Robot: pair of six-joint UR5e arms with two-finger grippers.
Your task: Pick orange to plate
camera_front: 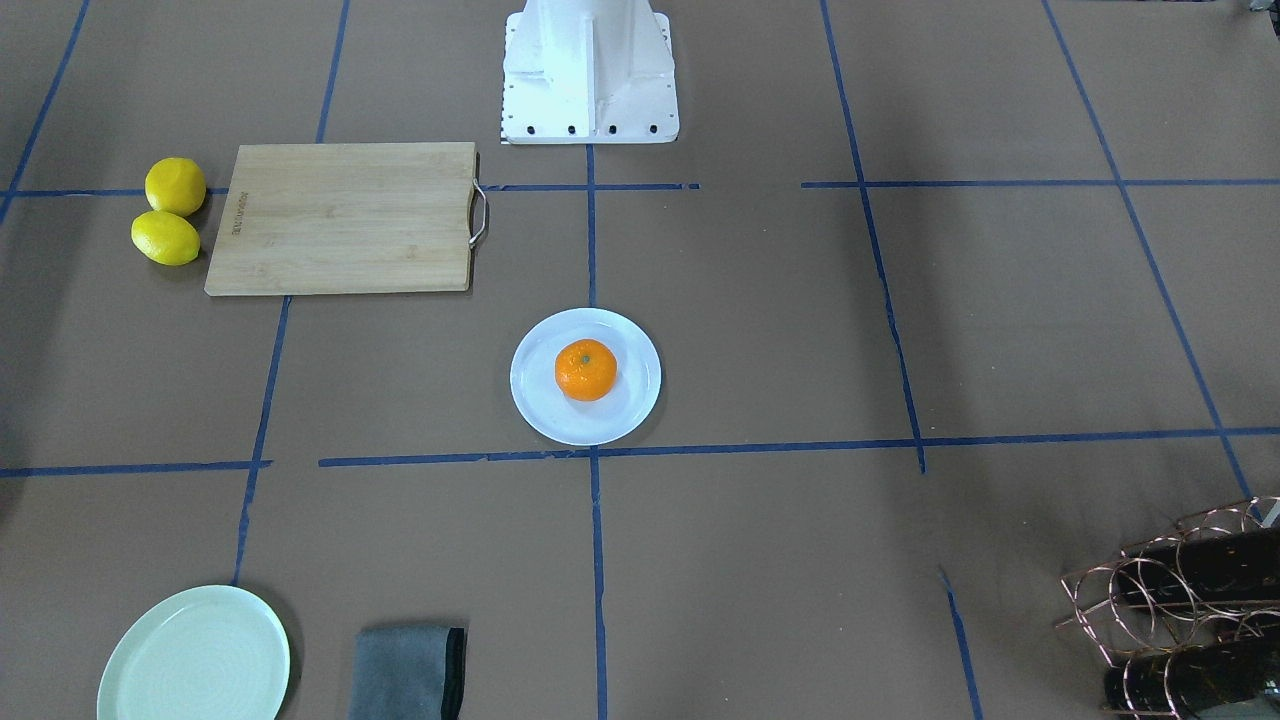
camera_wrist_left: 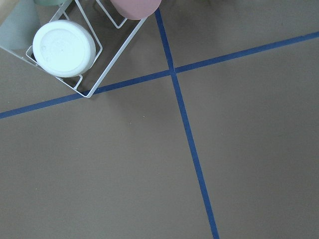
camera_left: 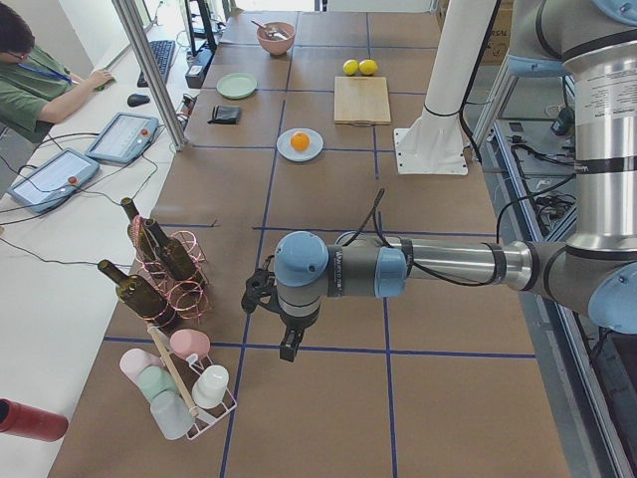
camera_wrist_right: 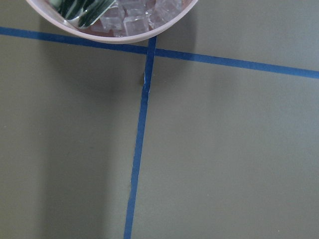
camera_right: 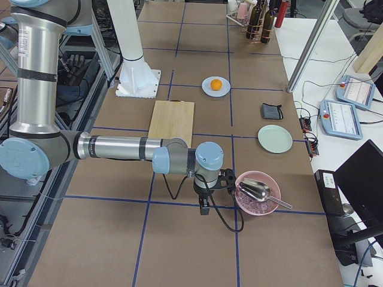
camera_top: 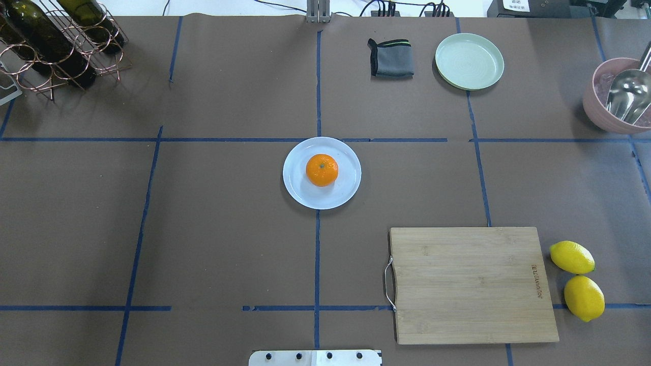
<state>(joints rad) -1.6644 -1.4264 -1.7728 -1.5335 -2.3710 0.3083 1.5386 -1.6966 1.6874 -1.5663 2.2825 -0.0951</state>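
Observation:
The orange (camera_top: 321,170) (camera_front: 586,369) sits at the middle of the white plate (camera_top: 301,194) (camera_front: 541,413), stem dot up, at the table's centre. Both also show small in the side views: orange (camera_left: 300,141) (camera_right: 216,85). No gripper is near them. My left gripper (camera_left: 255,293) hangs over the table's left end beside the bottle rack, far from the plate. My right gripper (camera_right: 226,179) hangs at the right end next to the pink bowl. Each gripper shows only in a side view, so I cannot tell whether it is open or shut.
A bamboo cutting board (camera_top: 470,283) lies near the robot's right, with two lemons (camera_top: 571,257) (camera_top: 584,298) beside it. A mint-green plate (camera_top: 469,61), a grey cloth (camera_top: 390,58), a pink bowl with ice and a scoop (camera_top: 618,96), a bottle rack (camera_top: 56,43) and a cup rack (camera_left: 184,388) line the far side and ends.

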